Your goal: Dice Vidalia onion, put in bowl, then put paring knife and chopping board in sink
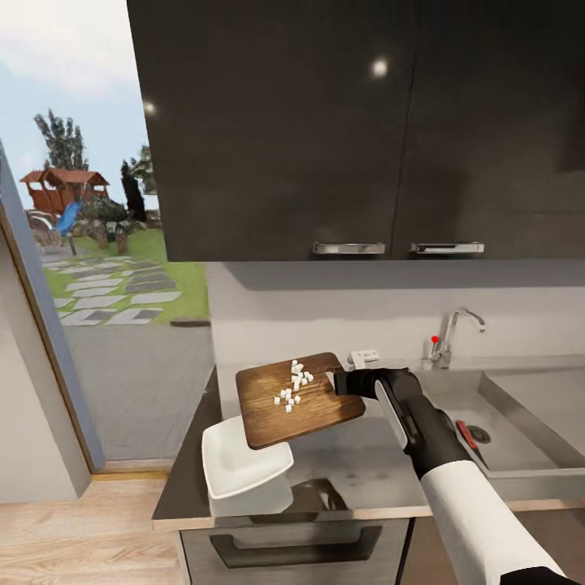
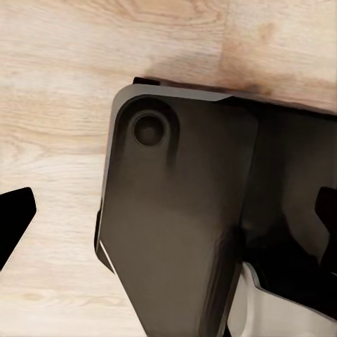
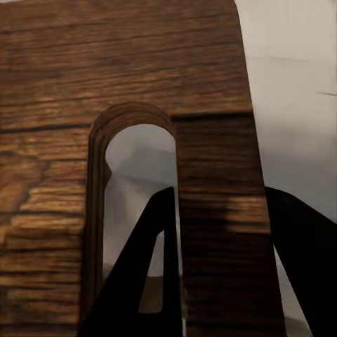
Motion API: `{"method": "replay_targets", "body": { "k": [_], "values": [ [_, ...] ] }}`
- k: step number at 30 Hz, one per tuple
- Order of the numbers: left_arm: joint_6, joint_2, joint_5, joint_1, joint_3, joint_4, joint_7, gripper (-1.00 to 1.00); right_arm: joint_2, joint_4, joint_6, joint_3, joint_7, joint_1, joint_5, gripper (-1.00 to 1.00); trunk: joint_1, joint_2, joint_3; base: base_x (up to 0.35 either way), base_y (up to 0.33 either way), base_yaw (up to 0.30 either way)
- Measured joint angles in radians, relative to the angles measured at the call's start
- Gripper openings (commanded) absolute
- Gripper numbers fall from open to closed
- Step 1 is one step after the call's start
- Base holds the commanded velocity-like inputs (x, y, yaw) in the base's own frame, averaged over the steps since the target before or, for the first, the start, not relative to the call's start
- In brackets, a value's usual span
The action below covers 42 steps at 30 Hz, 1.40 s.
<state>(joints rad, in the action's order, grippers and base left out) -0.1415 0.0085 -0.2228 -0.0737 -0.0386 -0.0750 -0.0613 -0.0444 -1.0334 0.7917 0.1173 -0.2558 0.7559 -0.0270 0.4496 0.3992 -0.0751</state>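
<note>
- Right now the right pincer (image 1: 340,380) is clenched on the chopping board (image 1: 296,400), gripping it at its handle-slot edge near the middle of the head view and holding it up off the worktop (image 1: 357,467).
- Seen from the right wrist, one dark finger (image 3: 151,274) shows through the board's (image 3: 84,84) rounded slot while the other lies on the outer side of the edge strip.
- Diced onion (image 1: 293,385) sits as a loose cluster of small white cubes on the upper middle of the board's face.
- Below the board's lower left corner stands the white bowl (image 1: 240,471), on the worktop near its front edge; the board overlaps the bowl's far rim in the picture.
- At the right of the frame is the steel sink (image 1: 520,414) with its chrome tap (image 1: 455,333); the paring knife (image 1: 467,435) lies in the basin, red handle beside the drain.
- From the left wrist, the left pincer's (image 2: 168,217) dark fingertips (image 2: 14,214) stand wide apart, released, over a dark robot part and pale wooden floor (image 2: 63,84).
</note>
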Motion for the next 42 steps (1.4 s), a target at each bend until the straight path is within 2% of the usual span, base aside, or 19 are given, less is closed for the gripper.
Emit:
{"method": "replay_targets", "body": {
  "k": [25,42],
  "values": [
    [0.001,-0.001,0.0,0.0,-0.001,0.0,0.0,1.0,-0.001,0.001,-0.002,0.0,0.006,0.0,0.004,-1.0,0.0,0.0,0.0,0.0,0.003,0.0],
    [0.0,0.0,0.0,0.0,0.0,0.0,-0.001,1.0,0.0,0.001,-0.001,0.0,0.006,0.0,0.004,-1.0,0.0,0.0,0.0,0.071,0.07,0.0]
  ]
}}
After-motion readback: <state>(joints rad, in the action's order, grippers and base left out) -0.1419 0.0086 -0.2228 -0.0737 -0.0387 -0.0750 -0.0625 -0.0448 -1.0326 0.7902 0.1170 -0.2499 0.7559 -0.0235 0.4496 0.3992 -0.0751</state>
